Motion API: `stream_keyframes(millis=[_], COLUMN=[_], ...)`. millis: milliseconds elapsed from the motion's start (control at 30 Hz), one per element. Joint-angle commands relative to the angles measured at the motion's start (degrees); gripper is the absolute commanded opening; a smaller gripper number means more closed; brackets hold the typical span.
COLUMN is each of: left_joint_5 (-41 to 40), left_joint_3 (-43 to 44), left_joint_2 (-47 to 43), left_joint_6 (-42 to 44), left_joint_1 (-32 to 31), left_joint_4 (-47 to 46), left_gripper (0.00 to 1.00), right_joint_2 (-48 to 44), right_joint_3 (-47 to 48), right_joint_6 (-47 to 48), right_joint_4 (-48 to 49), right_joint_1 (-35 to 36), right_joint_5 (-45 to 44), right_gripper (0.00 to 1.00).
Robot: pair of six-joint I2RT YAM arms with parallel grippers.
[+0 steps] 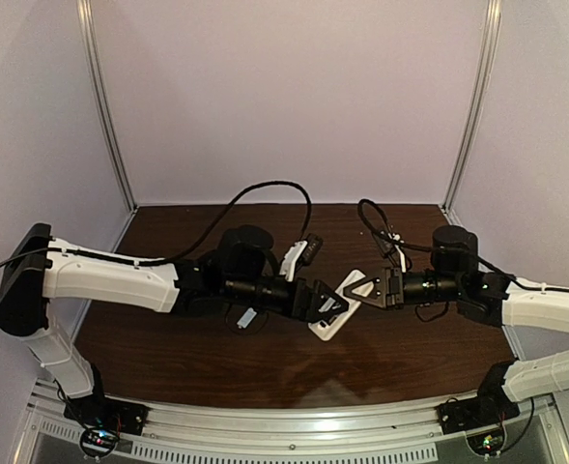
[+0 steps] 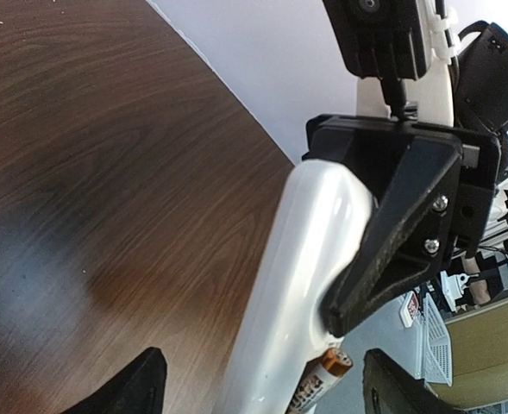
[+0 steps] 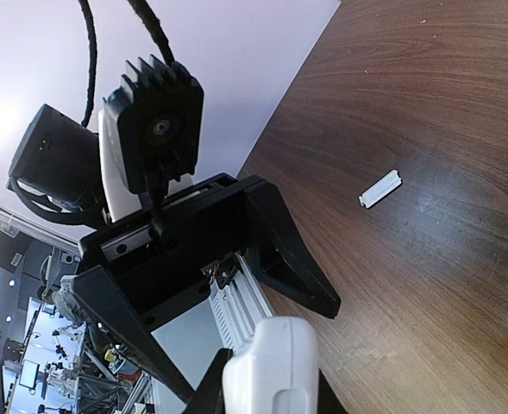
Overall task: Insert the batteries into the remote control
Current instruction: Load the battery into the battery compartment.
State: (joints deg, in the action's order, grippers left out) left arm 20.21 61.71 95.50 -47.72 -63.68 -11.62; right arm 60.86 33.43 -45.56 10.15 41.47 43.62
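From their bases at the near edge, the left arm [image 1: 120, 280] and right arm [image 1: 535, 309] reach low and level toward each other over the table [image 1: 216, 358], meeting mid-table. The right claw [image 1: 369, 288] is clamped on one end of the remote [image 1: 325, 329], holding it tilted off the wood. The left claw [image 1: 330, 305] stands wide, its fingers [image 2: 141, 384] either side of the remote's other end without gripping. A gold battery [image 2: 324, 377] sits in the remote's recess. A white strip [image 3: 380, 188] lies flat on the table, apart from the remote.
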Motion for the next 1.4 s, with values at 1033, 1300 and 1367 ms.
stream_keyframes(millis=[1033, 1300, 1367], left_joint_5=[8.2, 10.3, 10.7], left_joint_3=[-2.3, -5.2, -5.9], left_joint_2=[5.6, 6.2, 6.4], left_joint_6=[-2.4, -5.0, -5.6], left_joint_1=[1.2, 1.4, 1.6], left_joint_4=[-6.3, -11.2, -12.1], left_gripper=[0.61, 0.56, 0.54], right_joint_2=[-3.2, -4.3, -4.8], right_joint_3=[2.6, 2.6, 2.5], right_joint_6=[-0.1, -0.6, -0.7], right_joint_4=[5.9, 7.9, 8.2], right_joint_1=[0.5, 0.3, 0.1], right_joint_5=[1.2, 2.3, 2.5], right_gripper=[0.00, 0.00, 0.00])
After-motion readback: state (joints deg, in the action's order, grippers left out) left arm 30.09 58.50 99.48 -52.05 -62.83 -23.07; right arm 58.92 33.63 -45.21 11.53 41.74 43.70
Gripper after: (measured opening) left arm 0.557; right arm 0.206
